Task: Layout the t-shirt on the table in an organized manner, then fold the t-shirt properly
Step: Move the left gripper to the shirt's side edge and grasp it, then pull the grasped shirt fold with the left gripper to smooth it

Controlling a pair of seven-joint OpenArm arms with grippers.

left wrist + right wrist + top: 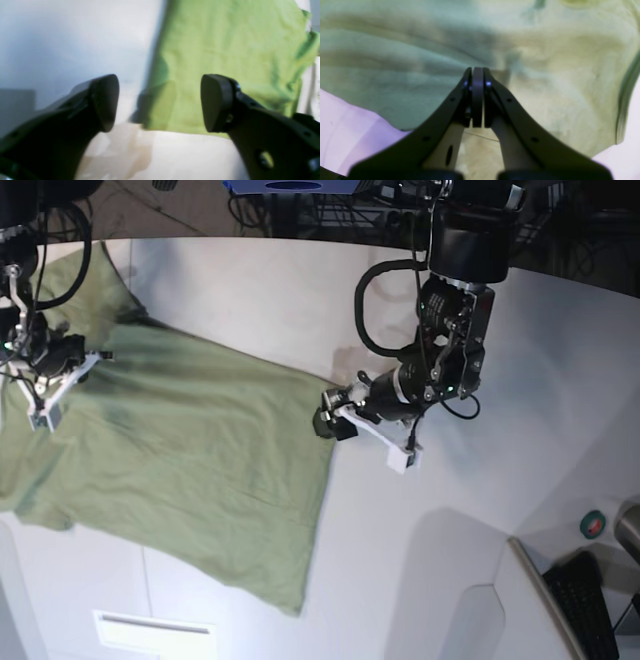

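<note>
My left claw [160, 102] stands apart, with nothing between its two pads, and it hangs just beside the corner of the t-shirt [190, 470] that lies toward 3 o'clock in the base view. In the left wrist view the green corner shows between my open jaws but a little beyond them, lying flat on the bench [450, 540]. I judge that this corner is not yet placed where it should be, so the claw has a reason to hold it now.

My right claw [477, 72] is pressed together. In its own view the closed tips sit over the green cloth, and the wrinkles run toward them, so I think it pinches the fabric, but the frames are too soft for me to be sure. In the base view it is at about 9 o'clock of the shirt, near the shoulder part. If it does hold, that would keep that side from sliding.

The t-shirt lies spread on the bench, mostly flat, slanted from 10 o'clock down to 5 o'clock. The sleeve side still has some bunching, so I judge the laying out is nearly done and the folding has not begun.
</note>
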